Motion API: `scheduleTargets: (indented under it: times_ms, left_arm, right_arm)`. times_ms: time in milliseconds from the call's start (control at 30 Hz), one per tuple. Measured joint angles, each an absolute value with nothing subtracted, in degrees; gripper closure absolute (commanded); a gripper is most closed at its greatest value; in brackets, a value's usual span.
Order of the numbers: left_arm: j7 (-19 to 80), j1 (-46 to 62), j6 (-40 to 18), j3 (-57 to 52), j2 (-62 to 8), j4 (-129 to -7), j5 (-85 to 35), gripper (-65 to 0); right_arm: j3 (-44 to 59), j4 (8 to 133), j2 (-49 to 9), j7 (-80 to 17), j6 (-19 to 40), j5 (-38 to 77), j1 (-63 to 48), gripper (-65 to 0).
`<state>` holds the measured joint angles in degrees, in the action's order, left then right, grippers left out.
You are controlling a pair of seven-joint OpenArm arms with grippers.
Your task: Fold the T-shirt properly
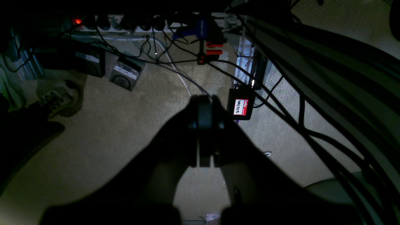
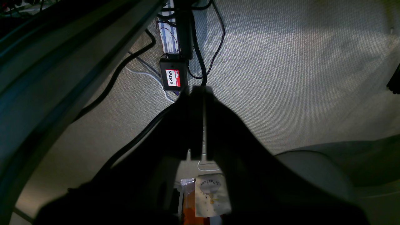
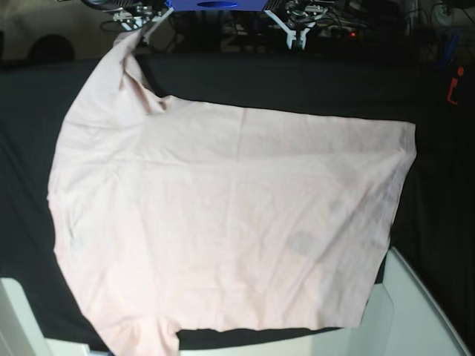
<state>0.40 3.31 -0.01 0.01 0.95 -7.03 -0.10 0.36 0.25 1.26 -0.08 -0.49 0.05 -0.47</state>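
Observation:
The T-shirt (image 3: pixel 223 215) is pale pink and lies spread out, plain side up, on the black table cloth (image 3: pixel 438 185) in the base view. One sleeve stretches up to the far left corner, and the hem edge is at the right. Neither wrist view shows the T-shirt. My left gripper (image 1: pixel 204 104) is a dark silhouette hanging over carpet floor, jaws shut with nothing between them. My right gripper (image 2: pixel 196 90) hangs the same way, shut and empty. White panels show at the base view's lower right (image 3: pixel 415 311) and lower left (image 3: pixel 15 319).
Below the grippers are beige carpet, many black cables (image 1: pixel 300 125), a power strip (image 1: pixel 125 25) and a small black box with a red-and-white label (image 1: pixel 240 107) (image 2: pixel 172 78). A blue fixture (image 3: pixel 215 4) and my two grippers show at the table's far edge.

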Motion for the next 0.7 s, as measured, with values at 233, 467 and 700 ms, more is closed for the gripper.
scheduleTargets:
  times_ms: [233, 467, 700]
  left_arm:
    - [0.4, 3.3, 0.0, 0.0, 1.0, -7.0, -0.1, -3.7]
    - [0.4, 4.8, 0.0, 0.0, 1.0, -7.5, -0.3, -31.2]
    - [0.3, 9.1, -0.2, 0.1, -0.3, -11.9, -0.1, -30.9]
  right_arm:
    - [0.2, 0.1, 1.3, -0.2, -0.5, 0.1, -0.5, -6.2]
    - [0.3, 0.1, 1.3, -1.6, -0.5, 0.1, -2.0, -43.8]
    - [0.3, 0.5, 1.0, -0.8, -0.5, 0.1, -4.0, -42.1]
